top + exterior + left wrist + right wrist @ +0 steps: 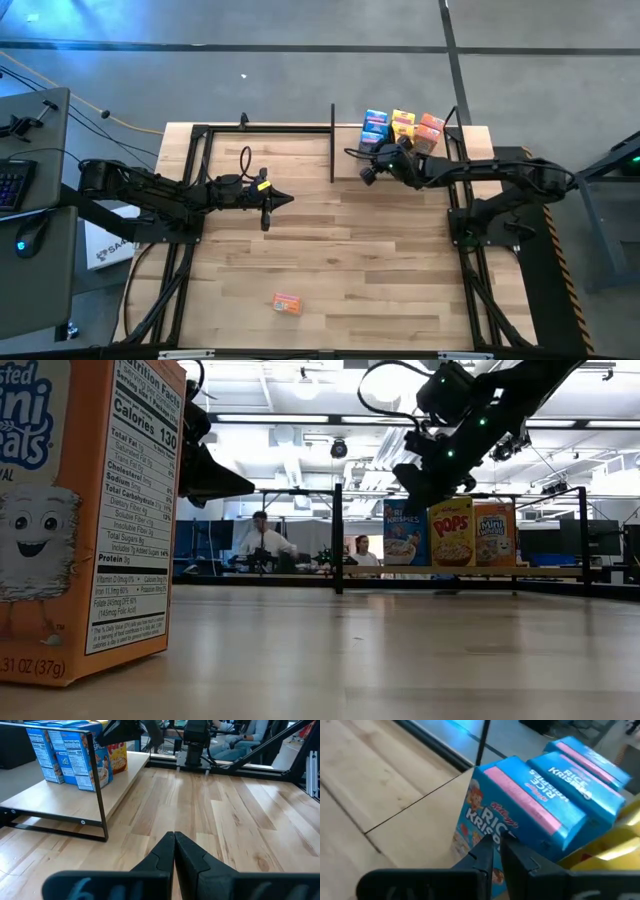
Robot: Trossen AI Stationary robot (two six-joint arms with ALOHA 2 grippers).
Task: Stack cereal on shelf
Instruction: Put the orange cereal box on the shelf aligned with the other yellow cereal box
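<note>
Where high view hides fronts, right tool (494,851) (fingers together) faces blue cereal box (530,805); left tool (174,851) together.

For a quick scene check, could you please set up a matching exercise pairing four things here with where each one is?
1. blue boxes
2. orange box
3. left gripper
4. right gripper

A. alone at the table's near edge
B. shut, over the bare middle of the table
C. at the shelf's left end
D. shut, beside the blue boxes

Pairs: 1-C, 2-A, 3-B, 4-D
</note>
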